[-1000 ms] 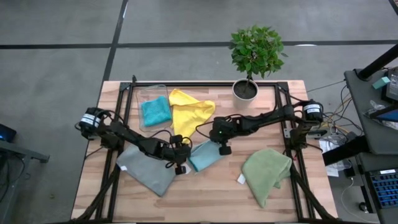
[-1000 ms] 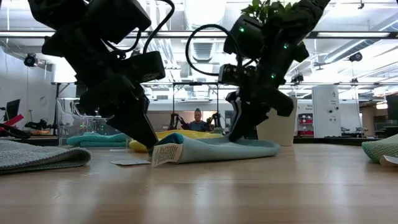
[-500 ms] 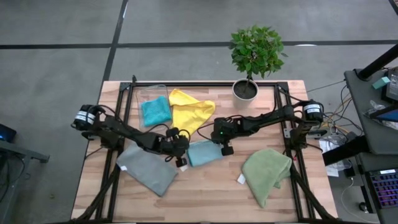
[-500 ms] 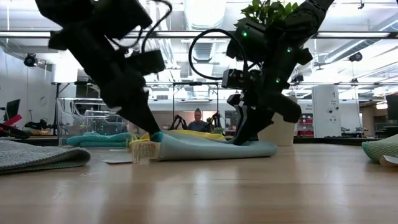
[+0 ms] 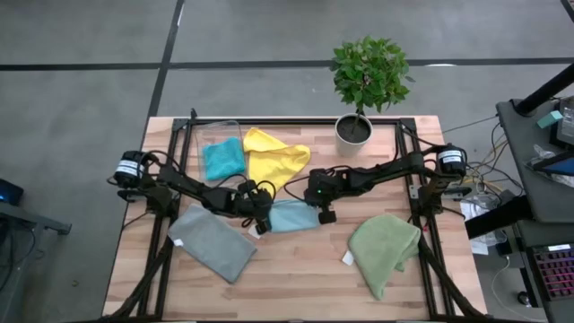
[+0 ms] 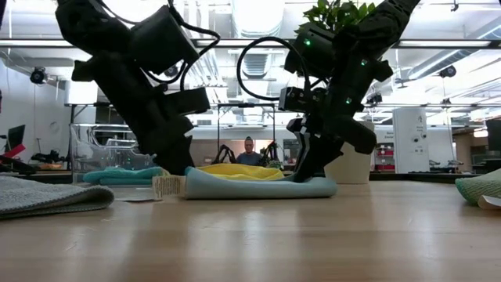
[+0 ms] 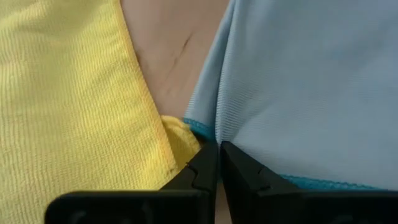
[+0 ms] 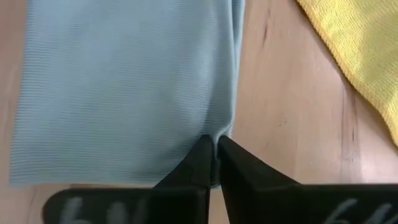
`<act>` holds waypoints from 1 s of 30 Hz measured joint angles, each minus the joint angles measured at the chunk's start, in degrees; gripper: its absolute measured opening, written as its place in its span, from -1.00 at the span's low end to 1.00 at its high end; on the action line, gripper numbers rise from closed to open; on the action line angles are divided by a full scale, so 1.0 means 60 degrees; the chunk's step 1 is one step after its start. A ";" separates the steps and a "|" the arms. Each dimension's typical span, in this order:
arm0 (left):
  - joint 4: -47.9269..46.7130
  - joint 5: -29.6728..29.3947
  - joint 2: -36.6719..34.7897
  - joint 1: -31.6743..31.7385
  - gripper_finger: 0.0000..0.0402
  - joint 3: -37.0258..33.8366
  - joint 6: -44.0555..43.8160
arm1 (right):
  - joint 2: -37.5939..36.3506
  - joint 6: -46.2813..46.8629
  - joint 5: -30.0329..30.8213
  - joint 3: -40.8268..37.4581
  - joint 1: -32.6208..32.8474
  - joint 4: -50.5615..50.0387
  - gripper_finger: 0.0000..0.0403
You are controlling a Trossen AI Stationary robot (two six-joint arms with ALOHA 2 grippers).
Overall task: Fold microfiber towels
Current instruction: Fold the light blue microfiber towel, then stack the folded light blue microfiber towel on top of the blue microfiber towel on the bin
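1. You are working the light blue towel point(image 5: 292, 216), which is lying on the counter point(image 5: 305, 278) just in front of the yellow towel point(image 5: 273, 161), between your two hands.
2. Your left hand point(image 5: 260, 221) is pinching the blue towel's edge on the side away from the plant point(image 5: 368, 76); its fingers point(image 7: 200, 169) are pressed together on the hem, right beside a tip of the yellow towel.
3. Your right hand point(image 5: 325, 213) is pinching the opposite edge, on the plant side, fingers point(image 8: 202, 163) likewise clamped on the cloth's rim.
4. Holding both ends this way is keeping the towel stretched and flat, so the fold can land square instead of bunching. In the low view it is sitting as a low, doubled pad on the wood, with its white tag point(image 6: 167, 186) sticking out at the left hand's end.
5. Judging from that shape, you are finishing a fold, and both hands are sitting low at the counter to set the edge down.
6. Watch the yellow towel: it is touching or nearly touching the left fingers, so a careless pull could drag it along.
7. The other towels are waiting: the teal one point(image 5: 224, 160) in the clear bin point(image 5: 218, 133) beyond the yellow towel, the grey one point(image 5: 213, 244) forward of the left hand, the green one point(image 5: 384, 247) well off toward the right arm's side.
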 joint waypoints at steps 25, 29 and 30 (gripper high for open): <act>-0.1451 0.1080 -0.1678 -0.0530 -0.40 -0.0055 0.0449 | -0.1364 0.0807 -0.0051 0.0033 -0.0033 0.1262 -0.29; -0.1312 0.1077 -0.1584 -0.0600 -0.46 -0.0058 0.0376 | -0.0717 0.1012 -0.0788 0.0033 -0.0033 0.2865 -0.35; -0.1223 0.1085 -0.1584 -0.0617 -0.48 -0.0058 0.0367 | -0.0478 0.1067 -0.0872 0.0052 -0.0033 0.3193 -0.37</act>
